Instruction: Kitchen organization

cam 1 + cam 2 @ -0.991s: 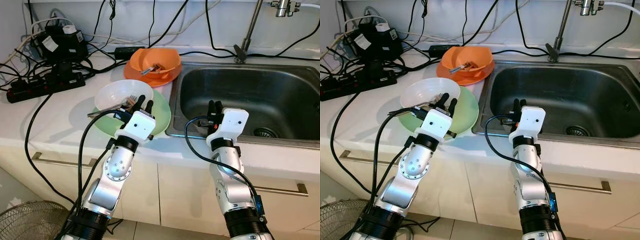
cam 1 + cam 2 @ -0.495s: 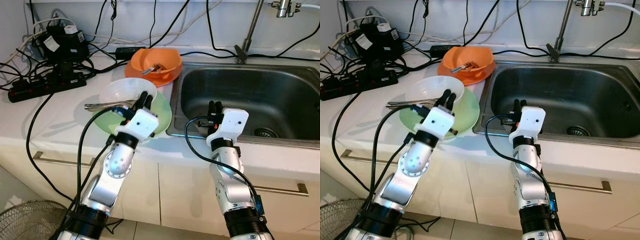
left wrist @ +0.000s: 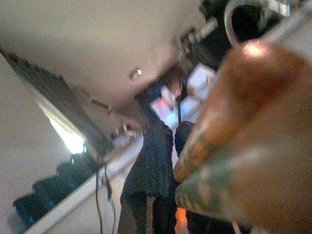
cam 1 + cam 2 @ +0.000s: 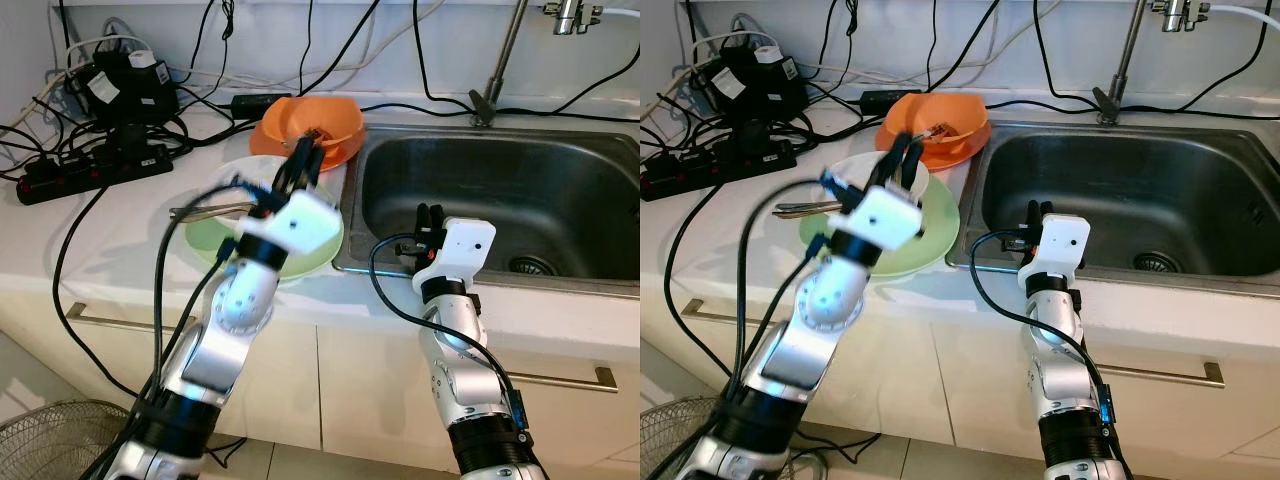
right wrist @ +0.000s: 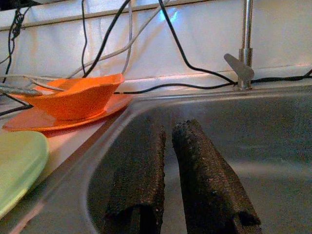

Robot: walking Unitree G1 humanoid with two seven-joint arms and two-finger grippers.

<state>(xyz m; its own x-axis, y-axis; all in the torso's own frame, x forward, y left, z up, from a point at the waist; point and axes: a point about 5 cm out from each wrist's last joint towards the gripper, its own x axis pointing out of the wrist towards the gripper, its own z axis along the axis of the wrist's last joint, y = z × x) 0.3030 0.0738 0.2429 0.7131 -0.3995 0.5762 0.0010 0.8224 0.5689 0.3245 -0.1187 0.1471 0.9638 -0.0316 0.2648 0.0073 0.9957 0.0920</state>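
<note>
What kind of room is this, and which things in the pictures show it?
Most likely a home kitchen. A stainless steel sink with a tap is set into a white counter, with cupboard fronts below. Used dishes stand beside the sink: an orange bowl and a green plate.

— What is hard to see?
— The left claw (image 4: pixel 303 160) is smeared with blur, but its fingers can be told apart. It covers part of the white bowl (image 4: pixel 232 178).
— Anything cut off?
— The tap (image 4: pixel 570 14) runs off the top. The fan (image 4: pixel 60 440) is cut at the corner.
</note>
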